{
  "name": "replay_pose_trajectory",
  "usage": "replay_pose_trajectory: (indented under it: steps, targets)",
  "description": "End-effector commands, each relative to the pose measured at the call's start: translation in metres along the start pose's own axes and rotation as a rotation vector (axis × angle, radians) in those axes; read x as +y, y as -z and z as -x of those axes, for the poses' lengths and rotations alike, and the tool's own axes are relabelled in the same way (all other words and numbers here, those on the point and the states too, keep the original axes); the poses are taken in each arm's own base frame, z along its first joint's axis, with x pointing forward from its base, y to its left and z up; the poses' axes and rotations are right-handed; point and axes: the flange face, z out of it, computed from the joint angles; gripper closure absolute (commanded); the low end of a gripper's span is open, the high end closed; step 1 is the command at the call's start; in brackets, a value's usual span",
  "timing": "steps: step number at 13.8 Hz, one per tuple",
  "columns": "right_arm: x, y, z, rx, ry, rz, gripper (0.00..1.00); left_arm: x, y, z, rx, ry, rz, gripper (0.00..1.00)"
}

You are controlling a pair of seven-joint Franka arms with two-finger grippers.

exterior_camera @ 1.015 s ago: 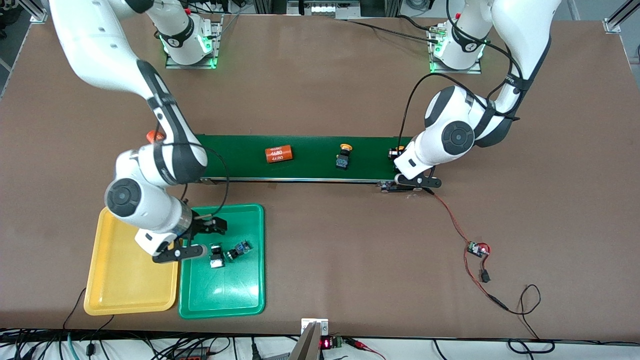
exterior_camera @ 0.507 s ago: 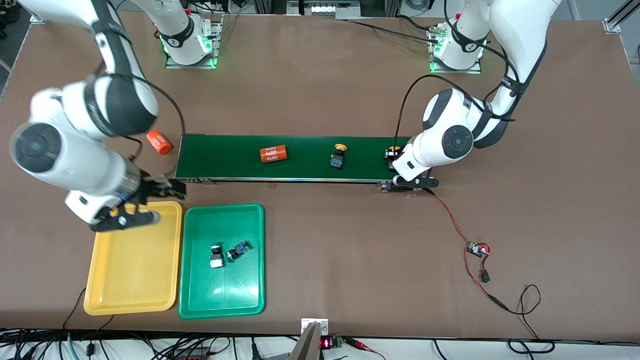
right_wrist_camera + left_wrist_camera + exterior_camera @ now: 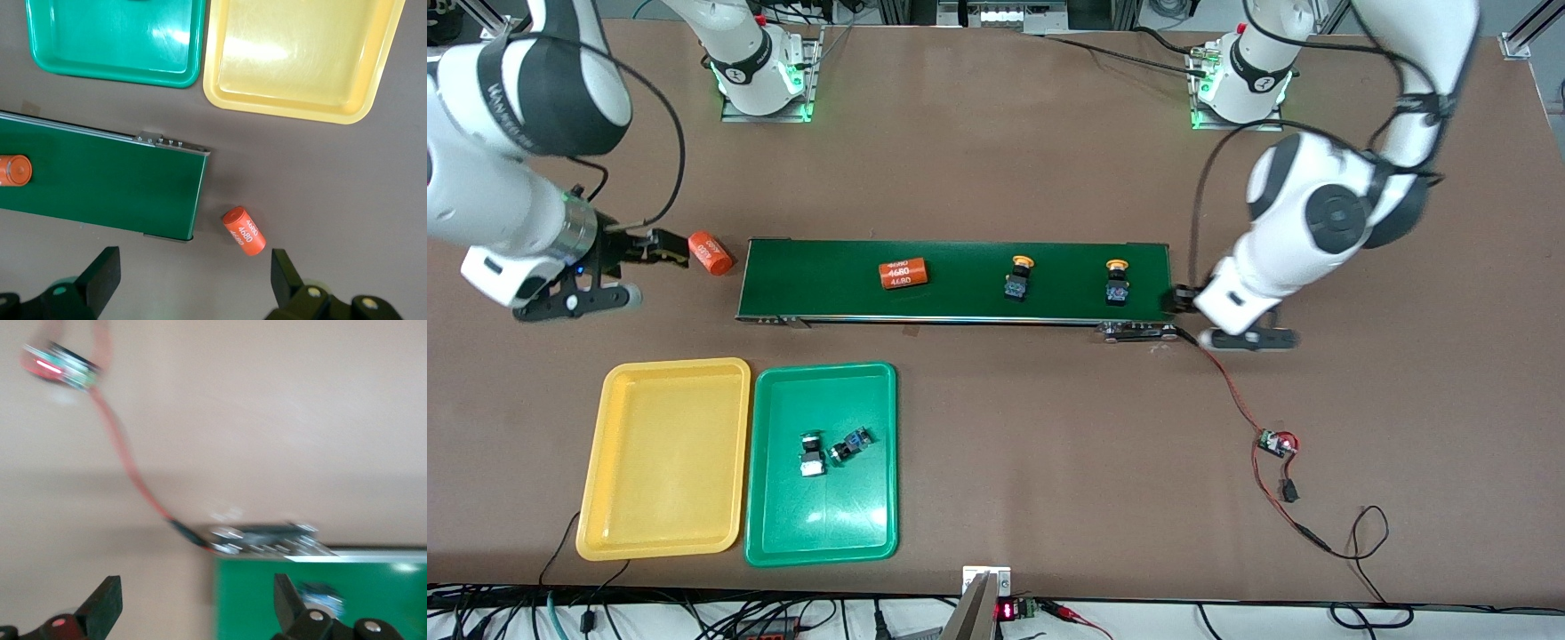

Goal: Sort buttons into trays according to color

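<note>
Yellow-capped buttons [image 3: 1016, 276] on the belt [image 3: 818, 280], between the wide-open, empty left gripper [image 3: 1232, 322] and right gripper [image 3: 618, 272], look light, rigid and top-heavy; judged best gripped across the square body, below the slick cap.

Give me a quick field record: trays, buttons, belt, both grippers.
yellow tray: no buttons in it
green tray: two buttons lying in it
belt: two yellow-capped buttons, one orange cylinder
second orange cylinder: on table off the belt's end
left gripper: open, empty, by belt's end
right gripper: open, empty, near second cylinder
</note>
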Motion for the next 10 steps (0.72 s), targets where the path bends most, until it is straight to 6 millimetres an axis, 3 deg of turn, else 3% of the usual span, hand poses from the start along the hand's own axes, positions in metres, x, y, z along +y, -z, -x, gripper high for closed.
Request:
replay_pose_trajectory:
  steps: [1,4,5,8,10]
  targets:
    - [-0.013,-0.029,0.048,0.048,-0.019,-0.045,0.00,-0.051,0.036,-0.006,0.037,0.043,-0.065,0.00]
    - [-0.030,-0.057,0.066,0.068,-0.049,-0.092,0.00,-0.105,0.076,-0.027,0.009,0.062,-0.083,0.00]
    - [-0.046,-0.061,0.069,0.054,-0.067,-0.085,0.00,-0.120,0.092,-0.034,0.022,0.054,-0.083,0.00]
    - [-0.074,-0.072,0.070,0.017,-0.168,-0.074,0.00,-0.154,0.139,-0.046,0.045,0.077,-0.087,0.00]
    - [-0.090,-0.088,0.065,0.005,-0.156,-0.073,0.00,-0.165,0.174,-0.050,0.013,0.082,-0.081,0.00]
